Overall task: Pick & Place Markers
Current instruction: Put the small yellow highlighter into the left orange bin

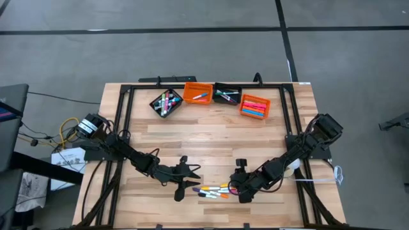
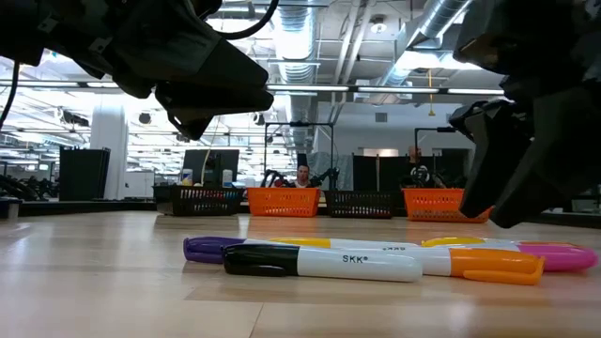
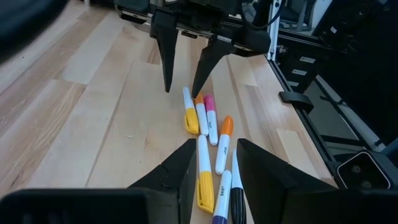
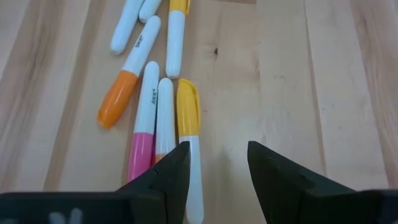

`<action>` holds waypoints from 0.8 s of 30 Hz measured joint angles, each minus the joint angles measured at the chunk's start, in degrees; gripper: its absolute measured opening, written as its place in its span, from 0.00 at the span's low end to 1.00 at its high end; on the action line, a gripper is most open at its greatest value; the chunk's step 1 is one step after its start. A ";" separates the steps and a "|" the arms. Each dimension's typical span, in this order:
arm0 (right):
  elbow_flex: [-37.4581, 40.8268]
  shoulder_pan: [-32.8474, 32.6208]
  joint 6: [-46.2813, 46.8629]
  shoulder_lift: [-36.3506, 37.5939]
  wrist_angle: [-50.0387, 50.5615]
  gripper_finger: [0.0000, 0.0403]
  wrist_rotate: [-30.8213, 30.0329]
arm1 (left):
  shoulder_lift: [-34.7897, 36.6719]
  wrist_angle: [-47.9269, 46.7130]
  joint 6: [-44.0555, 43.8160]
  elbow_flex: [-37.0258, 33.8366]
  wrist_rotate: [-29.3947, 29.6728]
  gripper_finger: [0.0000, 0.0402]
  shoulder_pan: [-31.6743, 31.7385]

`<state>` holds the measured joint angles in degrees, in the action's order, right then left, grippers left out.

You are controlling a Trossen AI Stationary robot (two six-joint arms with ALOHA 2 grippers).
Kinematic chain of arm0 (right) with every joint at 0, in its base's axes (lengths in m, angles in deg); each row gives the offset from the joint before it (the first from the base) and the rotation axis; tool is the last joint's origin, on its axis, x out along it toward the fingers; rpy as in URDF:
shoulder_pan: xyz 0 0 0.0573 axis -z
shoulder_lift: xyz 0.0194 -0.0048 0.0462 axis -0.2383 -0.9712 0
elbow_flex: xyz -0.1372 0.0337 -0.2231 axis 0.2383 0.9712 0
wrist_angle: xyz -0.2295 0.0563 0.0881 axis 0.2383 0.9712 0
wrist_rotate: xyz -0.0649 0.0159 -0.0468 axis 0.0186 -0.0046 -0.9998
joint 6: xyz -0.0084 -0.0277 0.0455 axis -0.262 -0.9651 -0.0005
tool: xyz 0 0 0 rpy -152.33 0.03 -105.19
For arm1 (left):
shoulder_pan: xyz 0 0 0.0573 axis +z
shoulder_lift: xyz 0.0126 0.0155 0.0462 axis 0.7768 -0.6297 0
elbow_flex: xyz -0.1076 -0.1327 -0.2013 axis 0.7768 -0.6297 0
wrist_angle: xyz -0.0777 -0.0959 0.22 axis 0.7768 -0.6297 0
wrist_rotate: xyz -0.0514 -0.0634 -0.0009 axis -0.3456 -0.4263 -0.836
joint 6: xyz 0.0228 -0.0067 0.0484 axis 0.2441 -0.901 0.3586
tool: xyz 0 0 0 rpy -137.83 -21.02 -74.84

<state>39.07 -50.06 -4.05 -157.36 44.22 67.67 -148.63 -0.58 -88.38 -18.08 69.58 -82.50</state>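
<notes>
Pale wooden slat table carries loose white-barrelled markers; beyond, we see an open workshop. Left gripper and right gripper both gape, empty.

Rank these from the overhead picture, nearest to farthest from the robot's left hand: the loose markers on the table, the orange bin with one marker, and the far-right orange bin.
From the left hand:
1. Loose markers, just beside it, near the front edge.
2. Orange bin with one marker, at the back, near the middle.
3. Far-right orange bin, back right.
</notes>
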 joint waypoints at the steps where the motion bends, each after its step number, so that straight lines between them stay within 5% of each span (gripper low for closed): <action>1: 0.19 -0.08 0.00 0.00 -0.15 0.38 0.00 | 0.00 0.00 0.00 0.00 0.00 0.29 0.00; 24: 1.12 -1.57 1.01 0.04 -1.42 0.35 0.02 | 0.02 0.26 0.00 0.00 -0.02 0.29 0.00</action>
<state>40.19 -51.63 -3.04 -157.32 42.80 67.69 -148.61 -0.32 -88.38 -18.08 69.56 -82.50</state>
